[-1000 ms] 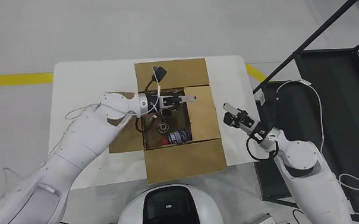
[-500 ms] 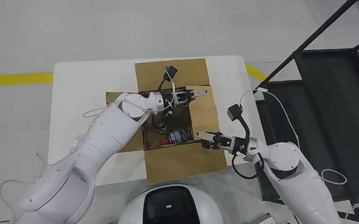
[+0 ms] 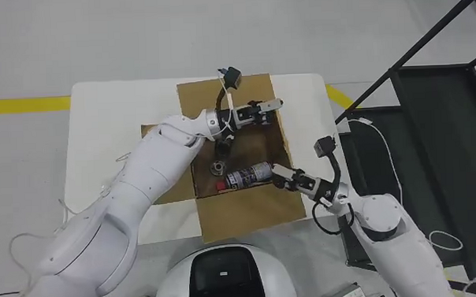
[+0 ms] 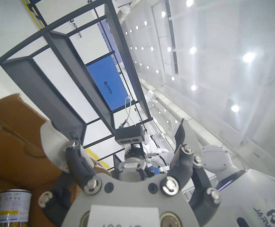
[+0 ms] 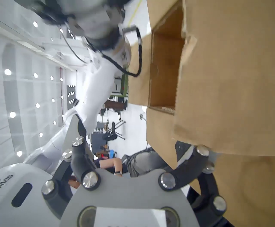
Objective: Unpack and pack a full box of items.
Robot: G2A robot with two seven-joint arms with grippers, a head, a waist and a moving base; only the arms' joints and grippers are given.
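Top view, 1 box (image 3: 248, 210), 1 can (image 3: 245, 177) inside, left claw (image 3: 273, 105), right claw (image 3: 279, 175)

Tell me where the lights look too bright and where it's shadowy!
Left wrist view: ceiling lamps flare into white blobs. Right wrist view: more of them glow; the box's inside wall is shaded. Top view: soft, even light on the table, darkest inside the box.
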